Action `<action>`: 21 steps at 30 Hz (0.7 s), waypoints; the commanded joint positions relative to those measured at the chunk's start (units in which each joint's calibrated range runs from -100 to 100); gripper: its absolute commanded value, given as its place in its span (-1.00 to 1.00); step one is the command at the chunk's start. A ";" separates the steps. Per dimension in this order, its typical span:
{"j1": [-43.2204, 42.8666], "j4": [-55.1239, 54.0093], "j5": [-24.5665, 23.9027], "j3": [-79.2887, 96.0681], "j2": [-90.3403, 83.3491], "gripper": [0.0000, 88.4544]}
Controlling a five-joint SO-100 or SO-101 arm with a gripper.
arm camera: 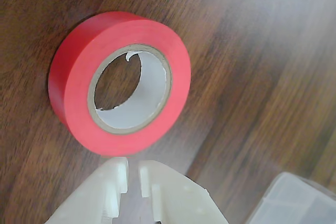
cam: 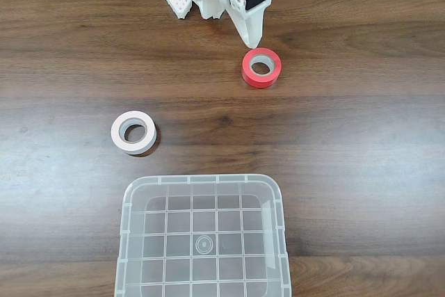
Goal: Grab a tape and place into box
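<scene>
1. While the table carried everything, its wood grain ran left to right in the fixed view.
2. Next in size, the box sat well apart from the tape, toward the near edge and to the left in the fixed view, with nothing in it.
3. Lying flat on the table with its hole facing up, the tape rested just below the end effector tip in the fixed view; being round, it had no long axis to line up with.
4. Just beside the tape's rim, the end effector had its fingers almost together, gripping nothing, with the tape straight ahead of the tips in the wrist view. They would likely need to spread to straddle the roll's wall.
5. A white roll lay well left of the tape.
</scene>
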 commanded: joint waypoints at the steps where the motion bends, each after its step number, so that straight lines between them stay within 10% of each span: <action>1: 0.33 -0.74 0.18 -17.04 15.83 -0.97; 21: -0.33 -8.36 1.56 -39.82 61.93 -0.96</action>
